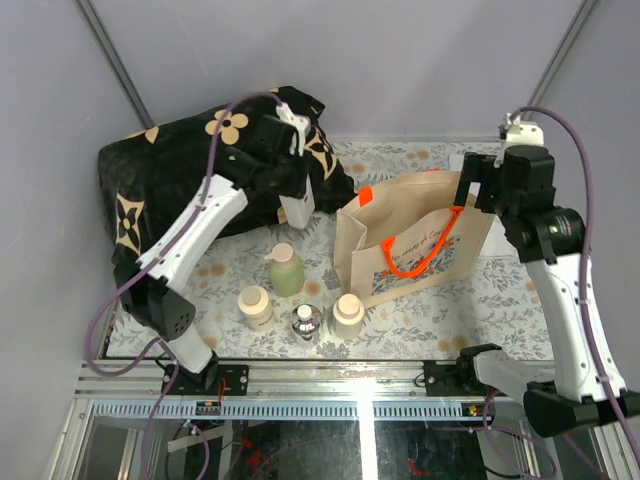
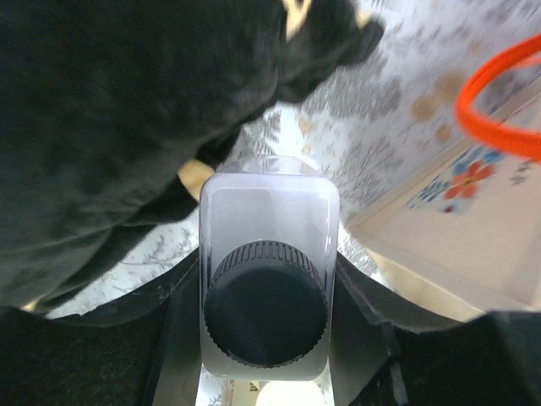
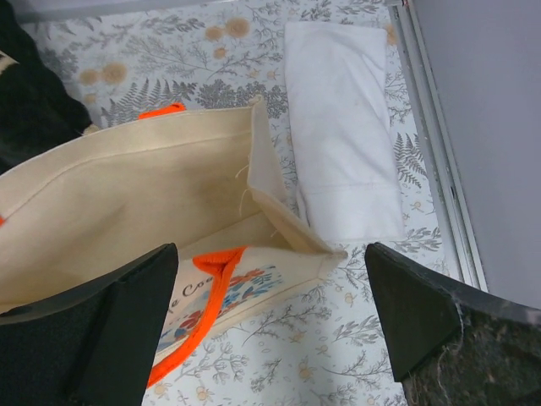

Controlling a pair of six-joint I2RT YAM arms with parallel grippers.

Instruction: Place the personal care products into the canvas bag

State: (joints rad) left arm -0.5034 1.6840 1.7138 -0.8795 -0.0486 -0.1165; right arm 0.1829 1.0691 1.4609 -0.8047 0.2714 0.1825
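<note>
My left gripper is shut on the white rectangular bottle with a dark cap, held above the cloth left of the canvas bag. The bag stands open, orange handles on its front. The pale green bottle, two cream squat bottles and the small clear round bottle stand on the table in front. My right gripper is open above the bag's right corner.
A black blanket with cream flowers is heaped at the back left, close to my left gripper. A folded white cloth lies right of the bag. The table's metal edge runs along the right.
</note>
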